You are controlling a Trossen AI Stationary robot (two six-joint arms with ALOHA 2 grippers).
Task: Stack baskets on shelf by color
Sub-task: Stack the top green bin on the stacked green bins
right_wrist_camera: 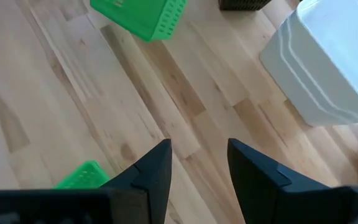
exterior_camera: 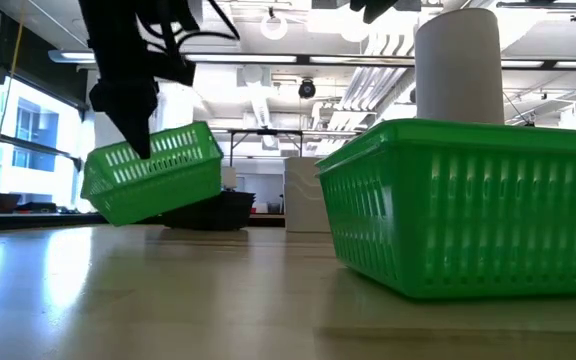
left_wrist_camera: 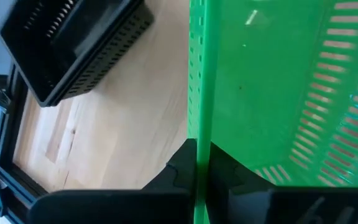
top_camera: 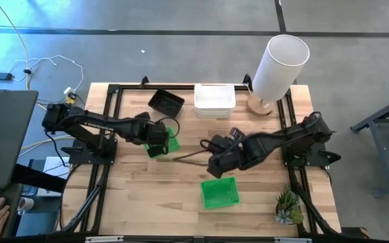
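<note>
My left gripper (top_camera: 157, 140) is shut on a bright green basket (exterior_camera: 153, 174) and holds it above the table left of centre. A second green basket (top_camera: 219, 192) rests flat on its base nearer the near edge and fills the low view's foreground (exterior_camera: 468, 205). A black slotted basket (top_camera: 166, 102) and a stack of white baskets (top_camera: 215, 100) sit toward the far edge. My right gripper (right_wrist_camera: 197, 168) is open over bare wood at mid-table, between the two green baskets, and touches nothing. My left gripper pinches one side wall of the green basket at its rim (left_wrist_camera: 197, 134), with one finger inside and one outside. The fingers (exterior_camera: 136, 125) come from above, slanting down. The basket is lifted clear of the table and hangs tilted below them.
A tall white cylinder (top_camera: 279, 64) on a wooden base stands at the far right corner. A small plant (top_camera: 289, 206) sits at the near right corner. A dark metal frame (top_camera: 107, 128) runs along the table's sides. Bare wood lies open at near left.
</note>
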